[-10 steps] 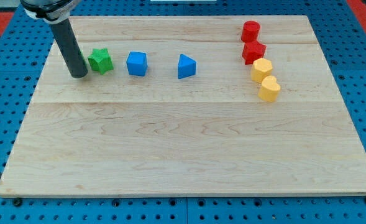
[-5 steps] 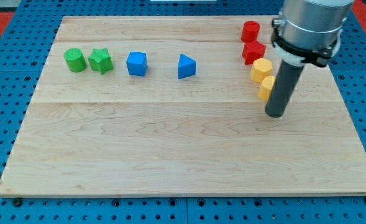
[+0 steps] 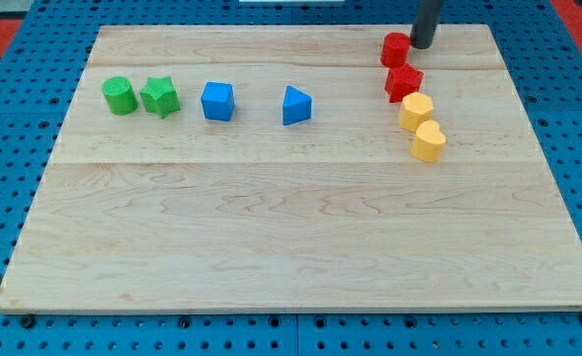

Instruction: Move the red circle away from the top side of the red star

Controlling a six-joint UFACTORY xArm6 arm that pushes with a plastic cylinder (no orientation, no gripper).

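The red circle [image 3: 397, 49] sits near the board's top edge at the view's right. The red star [image 3: 403, 83] lies just below it, touching or nearly so. My tip [image 3: 422, 45] stands right beside the red circle on its right side, at about the same height in the view, close to or touching it. The dark rod runs up out of the view's top.
A yellow hexagon [image 3: 416, 112] and a yellow heart [image 3: 429, 141] continue the column below the red star. A blue triangle [image 3: 294, 106], a blue cube [image 3: 217, 101], a green star [image 3: 159, 96] and a green circle [image 3: 119, 95] form a row toward the view's left.
My tip went from beside the green blocks at the left, to just below the yellow heart, and now up beside the red circle. Only the red circle has visibly moved, slightly to the left.
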